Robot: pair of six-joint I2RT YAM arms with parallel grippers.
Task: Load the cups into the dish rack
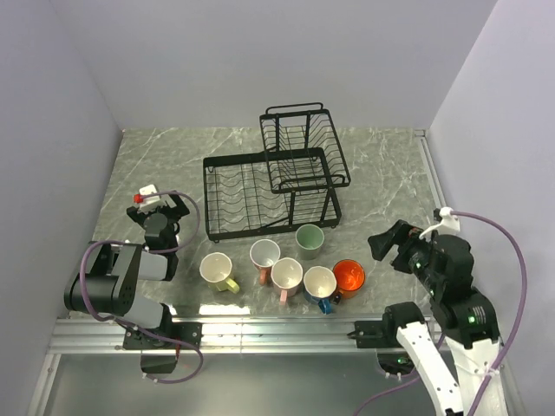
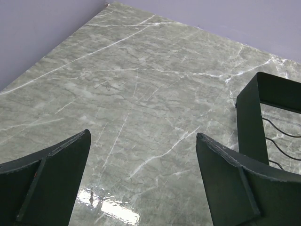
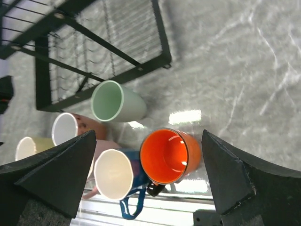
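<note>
Cups [image 1: 286, 276] cluster tightly on the tabletop [image 1: 381, 173] before the rack [image 1: 260, 191], none loaded. Left wrist: left gripper [image 2: 142, 134] spread over bare tabletop. Right wrist: right gripper [image 3: 148, 133] spread, seemingly above the orange cup [image 3: 167, 157]; closing could knock the adjacent blue cup [image 3: 113, 174].

The scene is lit brightly and evenly from above, and only soft shadows are cast on the marble table [image 1: 381, 173] beneath the dish rack [image 1: 269, 195] and the cups [image 1: 287, 274]. White glare is thrown off the glossy tabletop near its front edge in the top view and as bright patches in both wrist views, and a highlight is caught inside the orange cup [image 3: 164, 155]. The top view is rendered sharp, while the dark fingers [image 2: 47, 183] close to the wrist lenses are shown slightly soft.
</note>
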